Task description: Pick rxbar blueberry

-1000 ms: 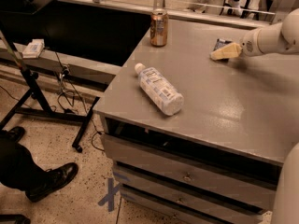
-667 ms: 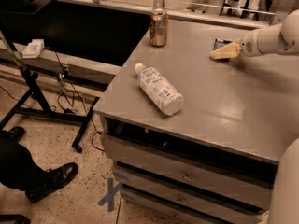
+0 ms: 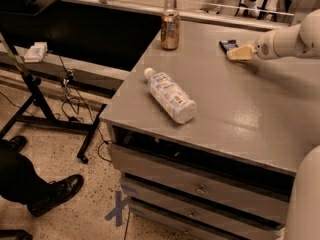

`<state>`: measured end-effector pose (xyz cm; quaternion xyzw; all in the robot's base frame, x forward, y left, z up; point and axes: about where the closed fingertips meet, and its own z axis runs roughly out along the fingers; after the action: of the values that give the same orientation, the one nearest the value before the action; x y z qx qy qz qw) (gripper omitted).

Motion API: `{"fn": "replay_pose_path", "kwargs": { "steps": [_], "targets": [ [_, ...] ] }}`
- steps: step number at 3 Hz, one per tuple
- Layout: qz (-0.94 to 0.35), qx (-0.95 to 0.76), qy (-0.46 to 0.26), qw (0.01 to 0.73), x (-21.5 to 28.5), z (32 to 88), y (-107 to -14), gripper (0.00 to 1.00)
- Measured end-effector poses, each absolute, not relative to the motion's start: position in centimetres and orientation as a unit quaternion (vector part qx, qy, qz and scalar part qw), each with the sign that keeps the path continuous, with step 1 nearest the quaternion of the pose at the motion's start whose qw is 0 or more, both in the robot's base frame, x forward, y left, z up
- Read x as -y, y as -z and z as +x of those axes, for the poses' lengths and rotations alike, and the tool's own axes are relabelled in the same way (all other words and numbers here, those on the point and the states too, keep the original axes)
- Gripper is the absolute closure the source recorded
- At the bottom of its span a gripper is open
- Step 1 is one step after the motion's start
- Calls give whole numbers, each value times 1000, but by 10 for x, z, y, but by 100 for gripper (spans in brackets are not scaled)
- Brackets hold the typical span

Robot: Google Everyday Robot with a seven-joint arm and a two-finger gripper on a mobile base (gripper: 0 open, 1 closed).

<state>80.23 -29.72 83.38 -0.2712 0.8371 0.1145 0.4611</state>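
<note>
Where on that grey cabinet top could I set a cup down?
The widest bare patch is the front right of the cabinet top, bordered by the clear plastic bottle on the left and the gripper behind. A smaller gap lies between the bottle and the bronze drink can. The back right is crowded: the gripper sits beside the rxbar blueberry.

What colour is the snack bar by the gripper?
The snack bar is dark navy, camera view; gripper beside it.

Clear bottle point(image 3: 170, 96) lying on grey cabinet top point(image 3: 240, 119), bronze can point(image 3: 170, 30) upright behind it, black shoe point(image 3: 56, 194) on floor
</note>
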Motion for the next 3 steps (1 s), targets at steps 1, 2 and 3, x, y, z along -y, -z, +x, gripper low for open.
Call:
{"fn": "replay_pose_path", "kwargs": {
  "steps": [1,2,3],
  "targets": [
    [-271,-837,-115,461,297,802,-834,100],
    [-276,-835,-118,461,293,801,-836,100],
    [-309,-820,-130,464,268,794,-851,100]
  ]
}}
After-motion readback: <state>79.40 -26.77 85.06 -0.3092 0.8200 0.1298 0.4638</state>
